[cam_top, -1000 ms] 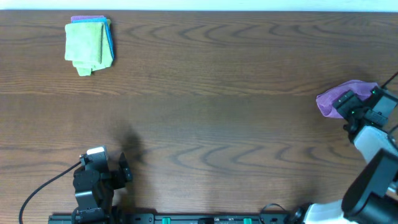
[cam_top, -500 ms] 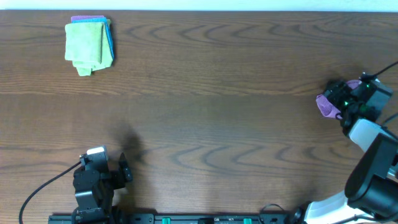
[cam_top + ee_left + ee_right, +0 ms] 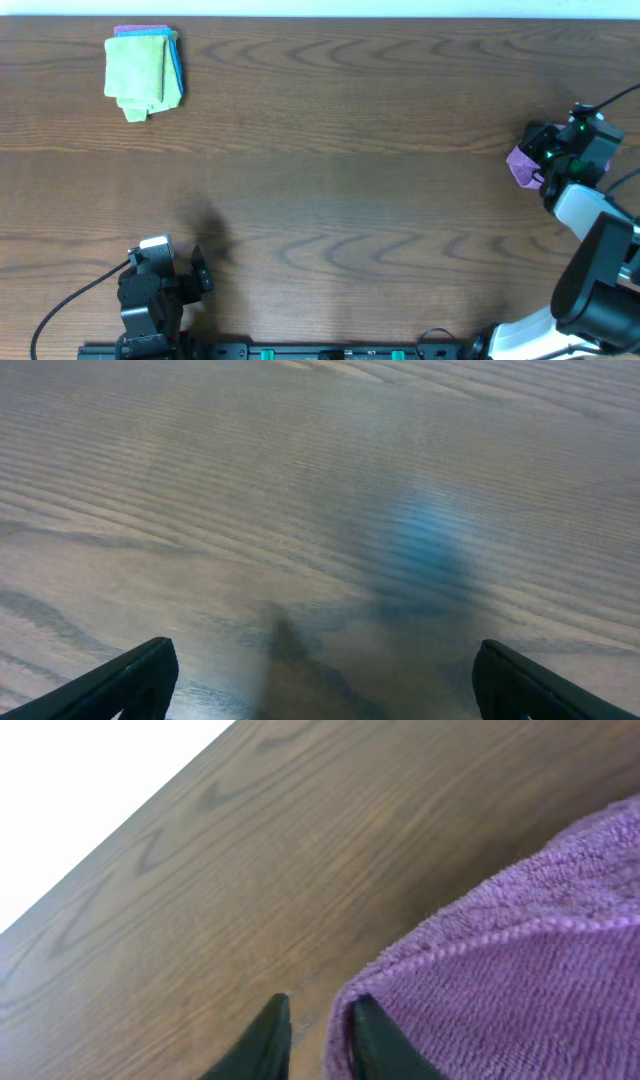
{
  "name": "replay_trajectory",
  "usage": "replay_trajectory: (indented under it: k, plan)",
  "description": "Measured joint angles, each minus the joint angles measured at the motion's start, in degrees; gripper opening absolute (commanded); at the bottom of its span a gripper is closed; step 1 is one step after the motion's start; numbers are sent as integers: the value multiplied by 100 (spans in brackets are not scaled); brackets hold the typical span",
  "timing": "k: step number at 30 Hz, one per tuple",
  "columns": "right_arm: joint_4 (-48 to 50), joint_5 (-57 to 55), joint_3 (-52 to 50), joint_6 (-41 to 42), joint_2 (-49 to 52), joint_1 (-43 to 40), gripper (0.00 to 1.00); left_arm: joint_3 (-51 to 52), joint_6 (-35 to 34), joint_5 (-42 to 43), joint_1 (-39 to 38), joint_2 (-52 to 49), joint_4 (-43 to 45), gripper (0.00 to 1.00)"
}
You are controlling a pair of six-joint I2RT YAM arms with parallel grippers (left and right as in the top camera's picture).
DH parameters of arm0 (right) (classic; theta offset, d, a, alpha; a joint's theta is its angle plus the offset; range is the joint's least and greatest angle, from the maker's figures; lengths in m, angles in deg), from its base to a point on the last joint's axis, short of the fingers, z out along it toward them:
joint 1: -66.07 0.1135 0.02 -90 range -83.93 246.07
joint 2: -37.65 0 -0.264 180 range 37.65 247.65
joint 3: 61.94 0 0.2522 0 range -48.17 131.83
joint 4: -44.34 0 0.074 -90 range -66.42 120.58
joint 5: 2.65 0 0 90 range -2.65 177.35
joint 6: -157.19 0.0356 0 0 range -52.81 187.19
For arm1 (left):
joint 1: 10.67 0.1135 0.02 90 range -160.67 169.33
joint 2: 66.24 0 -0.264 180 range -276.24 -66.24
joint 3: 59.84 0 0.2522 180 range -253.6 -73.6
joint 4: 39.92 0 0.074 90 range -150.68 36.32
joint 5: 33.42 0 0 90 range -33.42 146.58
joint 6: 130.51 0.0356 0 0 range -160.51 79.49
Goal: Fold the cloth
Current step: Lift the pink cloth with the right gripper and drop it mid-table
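The cloth point(image 3: 519, 164) is a lilac-purple microfibre piece bunched at the table's far right, mostly hidden under my right arm in the overhead view. In the right wrist view the cloth point(image 3: 520, 970) fills the lower right. My right gripper point(image 3: 315, 1035) stands at its hemmed edge with the jaws almost together and the edge caught against the right finger point(image 3: 375, 1040). In the overhead view the right gripper point(image 3: 537, 160) sits on the cloth's left part. My left gripper point(image 3: 325, 680) hangs wide open over bare wood at the table's front left, far from the cloth.
A folded stack lies at the back left corner: a lime-green cloth point(image 3: 140, 75) on top, a blue one point(image 3: 177, 65) under it, and a purple sliver point(image 3: 140, 31) at the back. The table's far edge point(image 3: 120, 830) lies well beyond my right gripper.
My right gripper has moved onto the cloth's left edge and closed its jaws there. The cloth now shows less and looks more bunched. The left arm has not moved.
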Motion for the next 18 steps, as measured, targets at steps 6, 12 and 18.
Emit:
replay_trajectory:
  k: [6, 12, 18]
  plan:
    - [-33, 326, 369, 238, 0, 0, 1, 0, -2, 0, 0, 0, 0, 95]
    - [-37, 1233, 1641, 374, 39, 107, 2, 0, 0, 0, 0, 0, 0, 96]
    - [-116, 1899, 3176, 422, 44, 824, 1, 0, -2, 0, 0, 0, 0, 95]
